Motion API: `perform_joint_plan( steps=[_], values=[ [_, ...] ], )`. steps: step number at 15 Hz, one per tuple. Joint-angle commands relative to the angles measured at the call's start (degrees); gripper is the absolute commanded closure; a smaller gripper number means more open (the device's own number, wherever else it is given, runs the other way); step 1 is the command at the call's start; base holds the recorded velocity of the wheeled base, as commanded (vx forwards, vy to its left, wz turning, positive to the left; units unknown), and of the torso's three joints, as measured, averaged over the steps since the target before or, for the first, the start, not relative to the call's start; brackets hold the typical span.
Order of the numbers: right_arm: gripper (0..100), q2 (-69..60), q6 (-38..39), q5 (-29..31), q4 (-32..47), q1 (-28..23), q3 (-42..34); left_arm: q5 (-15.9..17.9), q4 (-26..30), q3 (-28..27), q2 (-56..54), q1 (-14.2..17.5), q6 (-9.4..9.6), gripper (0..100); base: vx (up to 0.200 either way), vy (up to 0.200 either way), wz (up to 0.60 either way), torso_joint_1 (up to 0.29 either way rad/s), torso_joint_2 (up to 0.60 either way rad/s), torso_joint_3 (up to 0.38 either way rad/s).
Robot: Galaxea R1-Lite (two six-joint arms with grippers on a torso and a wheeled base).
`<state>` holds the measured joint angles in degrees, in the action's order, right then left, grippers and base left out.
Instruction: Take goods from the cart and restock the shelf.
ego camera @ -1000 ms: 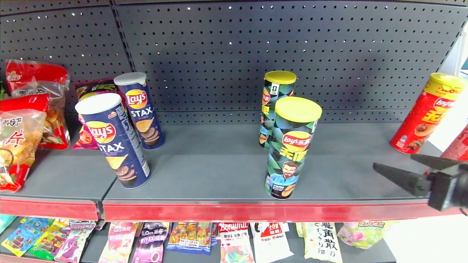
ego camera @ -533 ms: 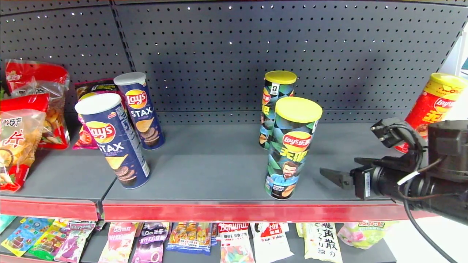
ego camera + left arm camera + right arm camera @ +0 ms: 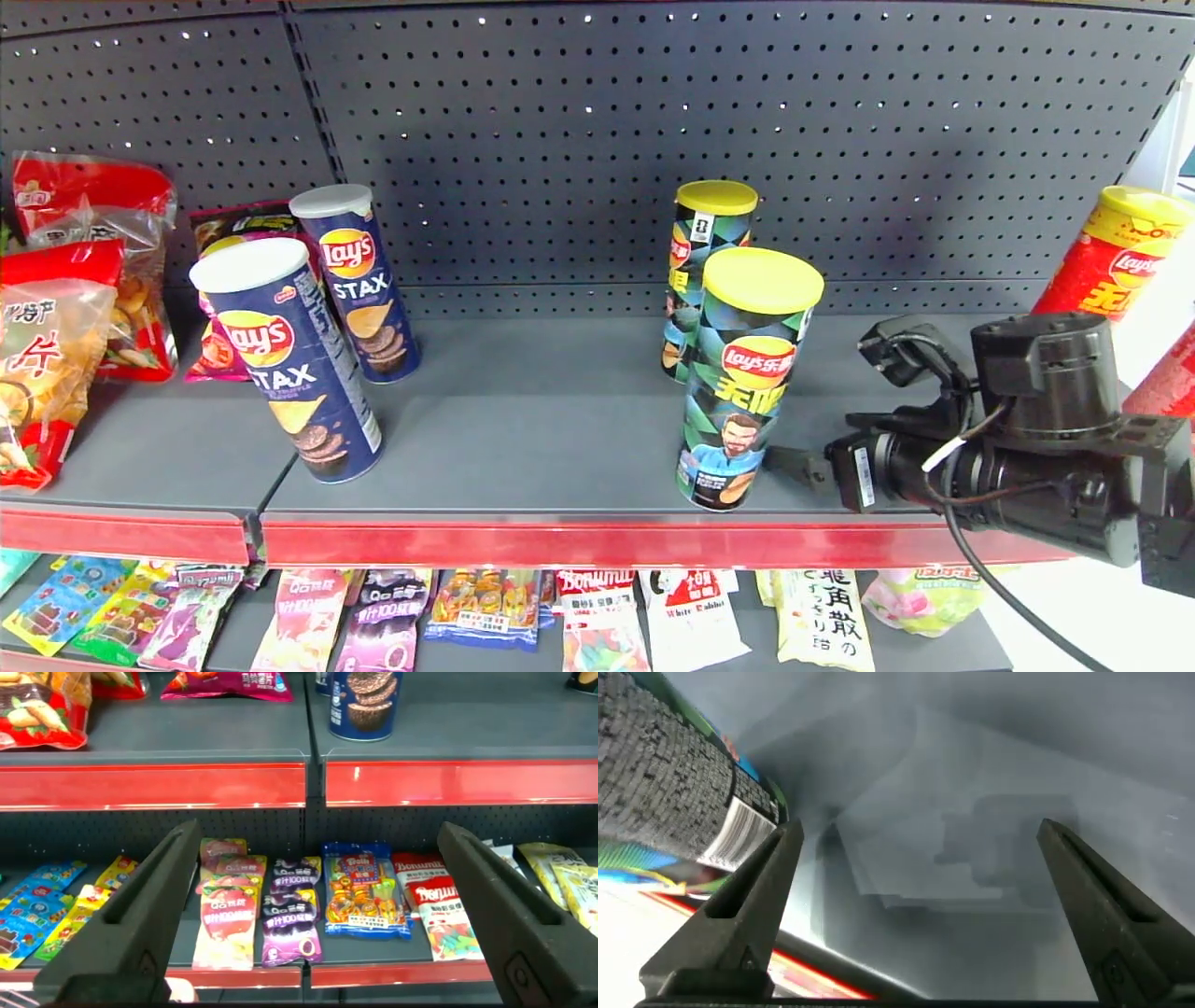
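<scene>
Right gripper point(image 3: 810, 446) low over shelf point(image 3: 523, 420), just right of front green can point(image 3: 747, 373), fingers spread, empty. Can upright, yellow lid on. Second green can point(image 3: 705, 271) behind it. Left gripper point(image 3: 318, 831) below can level, fingers spread, empty.

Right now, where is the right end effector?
Head view, right side: the right end effector hangs over the shelf, beside the base of the front yellow-lidded can.
</scene>
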<state>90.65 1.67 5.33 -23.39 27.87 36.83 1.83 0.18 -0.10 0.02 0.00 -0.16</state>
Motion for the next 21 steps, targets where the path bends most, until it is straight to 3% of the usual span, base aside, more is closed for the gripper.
perform_joint_plan(
  steps=[1,21],
  values=[
    [0,1.7,-0.1,0.0,-0.1,0.4,0.5,0.0,0.0,0.0,0.0,0.0,-0.02,0,0.000,0.000,0.00,0.000,0.00,0.000],
    [0,2.5,0.1,1.1,-0.2,3.2,1.3,0.0,0.0,0.0,0.0,0.0,-0.02,0,0.000,0.000,0.00,0.000,0.00,0.000]
  ],
)
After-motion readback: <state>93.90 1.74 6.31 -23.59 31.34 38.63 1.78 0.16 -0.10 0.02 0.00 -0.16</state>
